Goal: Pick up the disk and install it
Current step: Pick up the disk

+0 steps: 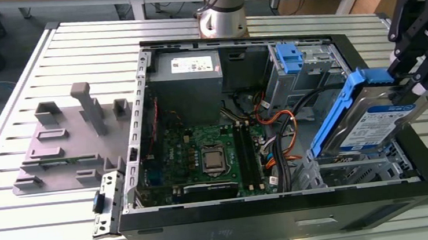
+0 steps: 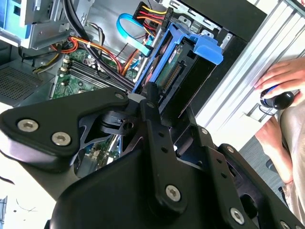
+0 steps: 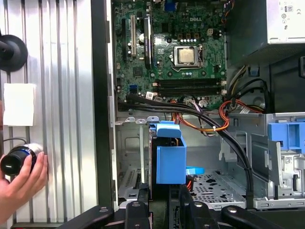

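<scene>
Disk [image 1: 377, 126] hangs tilted above the open computer case [image 1: 284, 213] at the exterior view's right, its upper end pinched in the gripper [image 1: 419, 83], long axis slanting down toward the drive bay [image 1: 358, 171]. The exterior view shows its label. The first wrist view sees it end-on, and also a person's hand [image 3: 21, 183] against the slatted table [image 3: 62, 95].

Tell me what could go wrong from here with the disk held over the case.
The disk hangs tilted in the gripper above the drive bay; going in skewed, its blue rails might jam on the bay's edge.
Cables run close beside the bay and could get pinched.
A person's hand rests on the table right beside the case.
</scene>
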Motion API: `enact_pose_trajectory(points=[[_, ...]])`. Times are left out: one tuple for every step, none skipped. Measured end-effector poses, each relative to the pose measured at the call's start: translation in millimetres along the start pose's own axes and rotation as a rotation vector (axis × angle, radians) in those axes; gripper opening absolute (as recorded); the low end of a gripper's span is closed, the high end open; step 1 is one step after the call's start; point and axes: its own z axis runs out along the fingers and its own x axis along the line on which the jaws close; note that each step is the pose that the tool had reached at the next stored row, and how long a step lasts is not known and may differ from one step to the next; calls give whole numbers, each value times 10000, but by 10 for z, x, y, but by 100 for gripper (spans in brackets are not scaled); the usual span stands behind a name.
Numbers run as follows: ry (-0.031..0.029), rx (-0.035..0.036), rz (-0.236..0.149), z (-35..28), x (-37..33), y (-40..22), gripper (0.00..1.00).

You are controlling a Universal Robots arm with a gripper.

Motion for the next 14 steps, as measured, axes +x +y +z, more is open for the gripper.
enact_pose_trajectory(points=[[1,0,0,4,0,0,35],[1,0,1,9,0,0,35],[1,0,10,13,0,0,35],[1,0,19,13,1,0,35],[2,0,20,13,1,0,35],[3,0,21,13,1,0,35],[2,1,24,14,0,-1,35],[1,1,43,15,1,-3,35],[1,2,95,17,1,-6,35],[2,2,152,18,1,-7,35],[2,2,173,18,1,-8,35],[2,2,173,18,1,-8,35],[3,3,174,19,1,-7,35],[0,2,174,23,1,-8,35]])
